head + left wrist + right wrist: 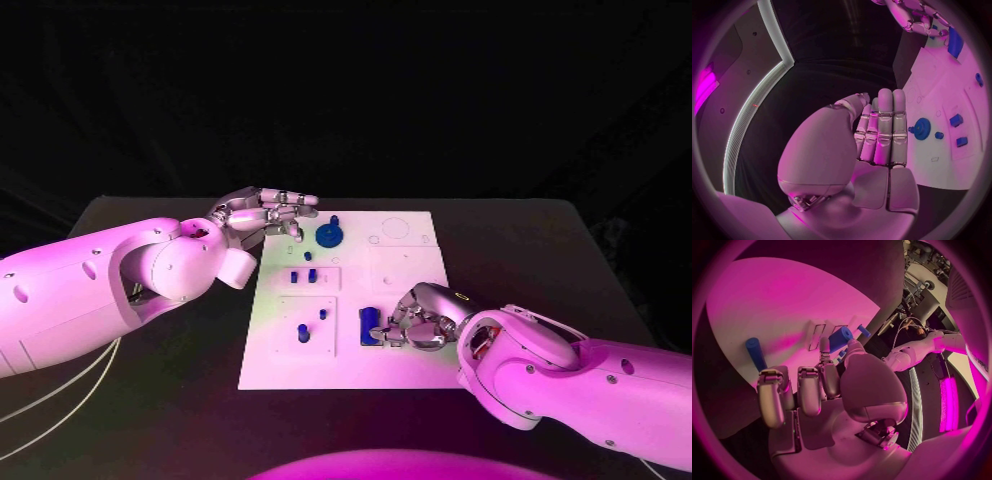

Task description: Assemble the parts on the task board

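**Both hands at the task board, parts spread across it**

In the head view the left hand (pixel 267 215) hovers at about ten o'clock from the middle of the white task board (pixel 411 360), over the board's far left corner. Its fingers are stretched out side by side and hold nothing; the left wrist view shows them straight and close together, with bare palm behind them.

Just to the right of those fingertips, at about eleven o'clock on the board, stands a blue gear (pixel 330 235) with a short stub rising from it. Below it, a small panel carries two short blue pegs (pixel 303 276). In the near left panel, at roughly eight o'clock, another blue peg (pixel 303 332) stands with a smaller blue piece beside it.

At about five o'clock on the board the right hand (pixel 418 320) hovers, its fingers curled down around a blue block (pixel 371 328). Whether they actually grip the block cannot be told. In the right wrist view a blue cylinder (pixel 754 352) lies on the board beyond the fingertips.
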